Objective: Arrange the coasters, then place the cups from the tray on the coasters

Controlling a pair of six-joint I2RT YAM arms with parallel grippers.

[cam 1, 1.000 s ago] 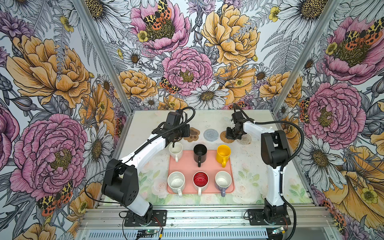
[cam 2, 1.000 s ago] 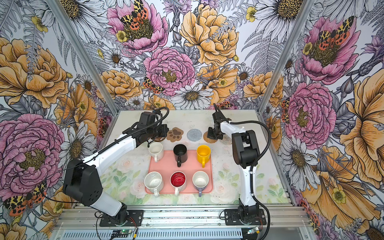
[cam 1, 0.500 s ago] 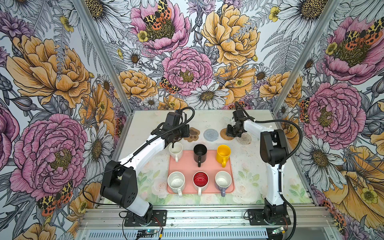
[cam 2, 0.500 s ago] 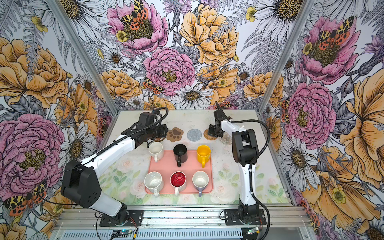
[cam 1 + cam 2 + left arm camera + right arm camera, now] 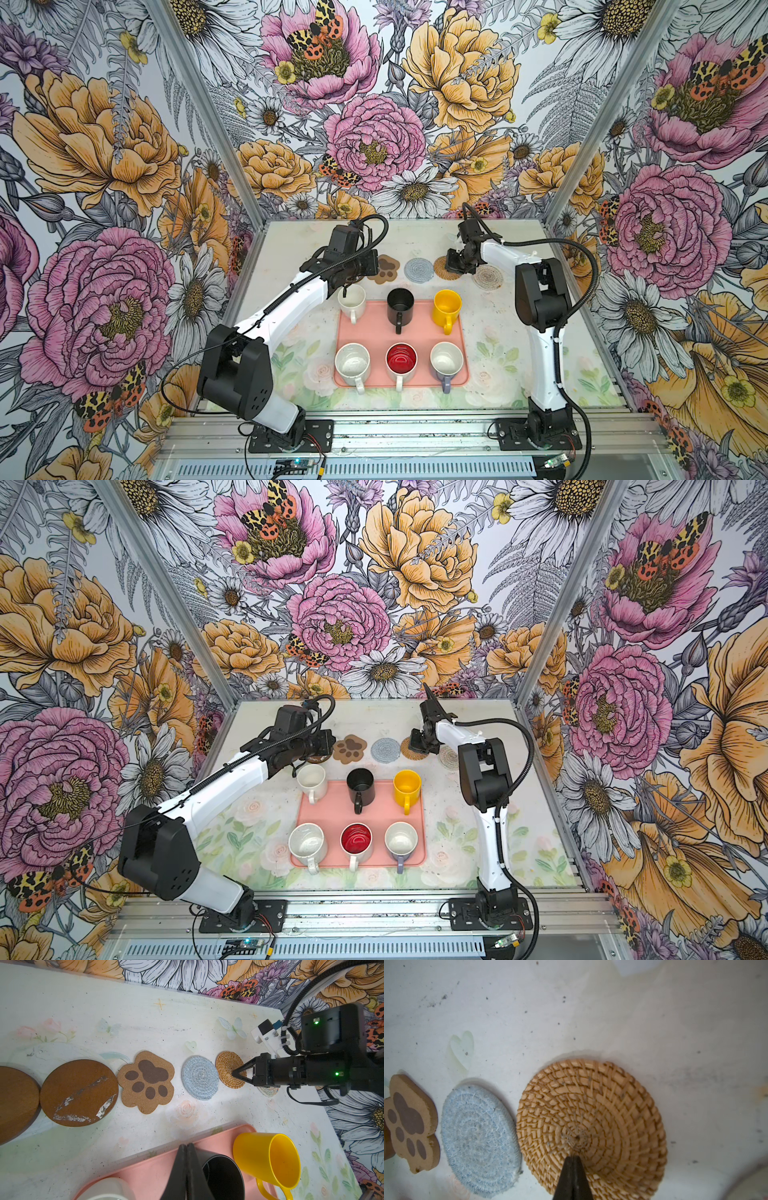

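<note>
One pale table (image 5: 490,332) holds everything, and the pink tray (image 5: 420,337) near its middle serves as marker for the rest. All six cups (image 5: 307,841) stand on that tray in two rows: a white cup (image 5: 352,296) at its far left corner, a black cup (image 5: 400,305) and a yellow cup (image 5: 447,306) beside it, then a cream cup (image 5: 352,361), a red-lined cup (image 5: 401,359) and a lavender-handled cup (image 5: 446,360) along its near edge. Beyond the tray's far edge the coasters (image 5: 385,749) lie in a line: two brown discs (image 5: 79,1093), a paw-shaped mat (image 5: 146,1081), a grey-blue round (image 5: 200,1077), a rattan round (image 5: 227,1066) and, slightly nearer the tray's far right corner, a pale woven round (image 5: 489,277). Arranging therefore looks to be the step in hand. The right claw (image 5: 572,1160) is pinched shut and empty, its tip on the rattan round near the centre, likely to push it. The left claw (image 5: 186,1147), also shut and empty, hangs above the tray's far edge by the black cup. Next, I judge, the pale woven round wants nudging into line, then a claw must open for a cup. In both top views the left arm (image 5: 291,299) covers most of the brown discs. In the left wrist view one disc is cut off and the pale woven round sits mostly behind the right claw. Whether the tip presses or merely touches is unclear.
</note>
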